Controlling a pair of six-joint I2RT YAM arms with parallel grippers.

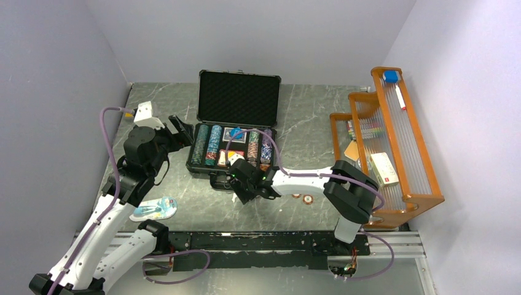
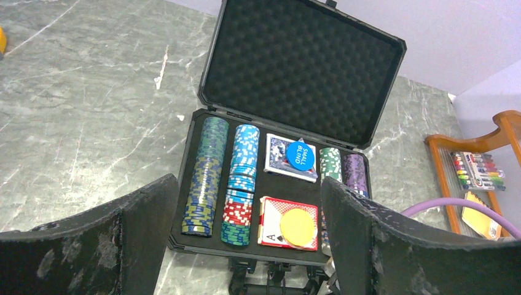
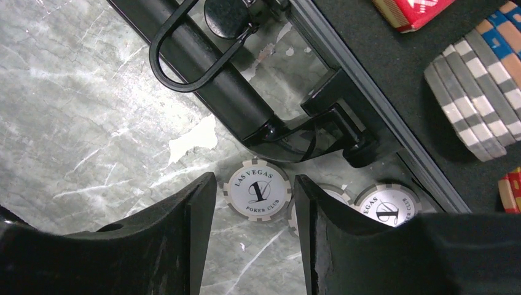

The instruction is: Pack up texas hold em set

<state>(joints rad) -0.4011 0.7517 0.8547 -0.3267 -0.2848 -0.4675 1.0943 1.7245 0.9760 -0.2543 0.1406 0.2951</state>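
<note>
Plainly the briefcase [image 2: 301,67] holds chips [image 2: 206,178] and decks [image 2: 268,216]; left fingers [image 2: 141,239] gape, right fingers [image 3: 184,239] seemingly straddle one chip [image 3: 257,189].

Behind the right jaws one white chip [image 3: 335,195] is mostly hidden, its neighbour [image 3: 386,208] half covered; the red deck [image 3: 413,9] runs off the top edge.

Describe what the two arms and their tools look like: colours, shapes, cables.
Both the left arm and the right arm have white tubular links joined by chunky black joint housings. A purple cable loops along each one. The left tool and the right tool are black, each with two broad, blunt fingers whose surfaces are scuffed grey-white.
</note>
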